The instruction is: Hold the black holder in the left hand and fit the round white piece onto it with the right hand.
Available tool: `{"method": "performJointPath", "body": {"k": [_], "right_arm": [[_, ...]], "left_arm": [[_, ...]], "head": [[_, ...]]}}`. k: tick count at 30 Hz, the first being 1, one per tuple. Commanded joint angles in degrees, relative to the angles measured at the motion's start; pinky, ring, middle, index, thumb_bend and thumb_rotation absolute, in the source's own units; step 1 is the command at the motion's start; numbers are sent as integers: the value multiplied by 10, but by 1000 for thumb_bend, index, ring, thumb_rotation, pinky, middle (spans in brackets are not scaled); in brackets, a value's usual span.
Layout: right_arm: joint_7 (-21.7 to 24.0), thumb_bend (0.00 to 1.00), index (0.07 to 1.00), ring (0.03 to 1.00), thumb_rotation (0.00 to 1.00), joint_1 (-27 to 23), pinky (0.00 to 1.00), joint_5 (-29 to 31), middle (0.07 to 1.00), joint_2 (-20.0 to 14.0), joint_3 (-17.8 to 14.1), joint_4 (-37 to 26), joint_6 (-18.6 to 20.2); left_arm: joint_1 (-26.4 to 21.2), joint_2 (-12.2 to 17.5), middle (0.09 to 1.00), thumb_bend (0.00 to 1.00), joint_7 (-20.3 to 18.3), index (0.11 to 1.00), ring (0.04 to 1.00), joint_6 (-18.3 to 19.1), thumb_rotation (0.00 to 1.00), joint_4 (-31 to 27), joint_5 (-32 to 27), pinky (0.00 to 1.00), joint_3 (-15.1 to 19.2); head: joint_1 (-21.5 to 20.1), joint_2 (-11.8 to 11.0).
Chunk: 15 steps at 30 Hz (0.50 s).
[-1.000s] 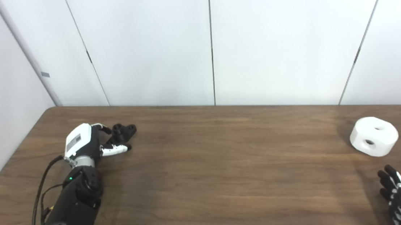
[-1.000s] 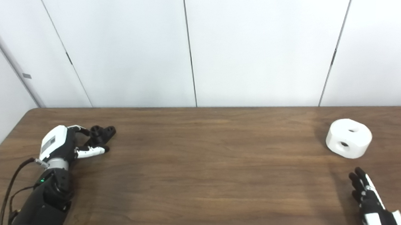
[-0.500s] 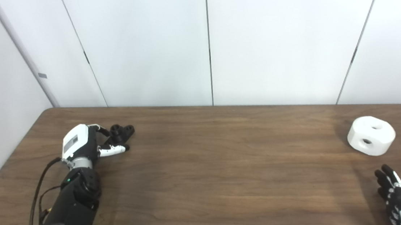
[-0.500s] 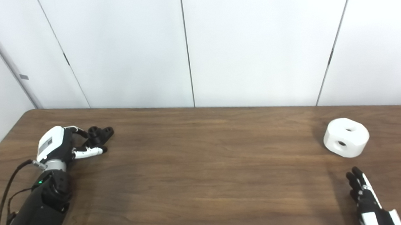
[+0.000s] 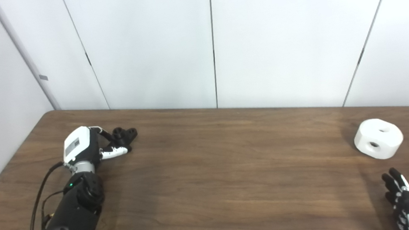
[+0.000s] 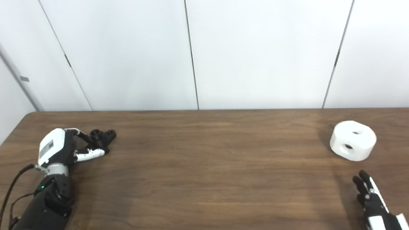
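My left hand (image 5: 85,147) is out at the far left of the table (image 5: 211,188), fingers curled in around the black holder (image 5: 124,134). The thumb (image 5: 114,151) sits along the near side of it and the other fingers reach over the back, so it looks like I've got a grip on it, though the holder is down on the wood, not lifted. It's a small knobbly black thing with a couple of round sockets on top, poking out to the right of my fingers.

My right hand (image 5: 404,201) is way over on the other side, low in the bottom right corner and only partly in frame. Fingers are straight and spread a bit, pointing toward the far edge of the table, holding nothing.

The round white piece (image 5: 378,138) is sitting flat on the table ahead of that hand, near but clearly not touching. It's a chunky puck shape with one hole in the top face and another in the side wall facing me.

So holder and white piece are well apart, basically opposite ends of the table, with bare brown woodgrain between them. Behind it all is just a plain white paneled wall (image 5: 213,44).
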Motion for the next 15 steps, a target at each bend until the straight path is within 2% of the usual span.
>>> {"method": "performJointPath", "body": {"k": [1, 6, 15], "right_arm": [[-3, 720, 979, 987, 1000, 12, 1000, -2, 954, 2, 0, -1, 8], [-7, 712, 971, 973, 1000, 12, 1000, 1, 944, 5, -2, -2, 1], [-6, 692, 974, 966, 1000, 11, 1000, 9, 942, 4, -4, 1, -9]], "left_arm": [[-20, 2, 784, 525, 5, 488, 856, -1, 58, 10, 0, 814, -5], [-24, 1, 772, 517, 2, 488, 845, 6, 50, 13, 5, 764, -14], [-18, 4, 754, 516, -7, 488, 822, 10, 49, -2, 5, 735, -23]], "head": [[-1, 1], [-1, 1], [0, 3]]}}
